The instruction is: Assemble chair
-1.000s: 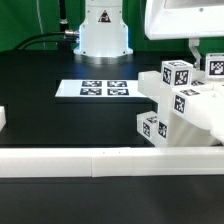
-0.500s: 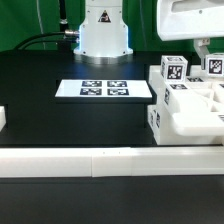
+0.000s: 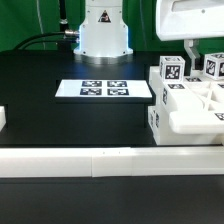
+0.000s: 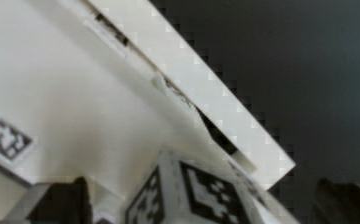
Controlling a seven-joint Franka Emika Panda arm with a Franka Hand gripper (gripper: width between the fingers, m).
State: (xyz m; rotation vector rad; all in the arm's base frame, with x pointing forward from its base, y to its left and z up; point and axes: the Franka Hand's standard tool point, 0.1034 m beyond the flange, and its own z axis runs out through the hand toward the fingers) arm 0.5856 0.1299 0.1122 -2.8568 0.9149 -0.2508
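Exterior view: you have the chair resting against the border rail; gripper grip unclear, so confirm it before nudging the assembly square.

The chair stands at the exterior view's right, marker board left, border rail in front.

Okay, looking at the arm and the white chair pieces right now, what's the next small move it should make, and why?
Probably lower the hand slowly and straight. In the exterior view it hangs just above the chair, over its tagged posts, and nothing shows a grip. The wrist view is blurred, but the hand is open.
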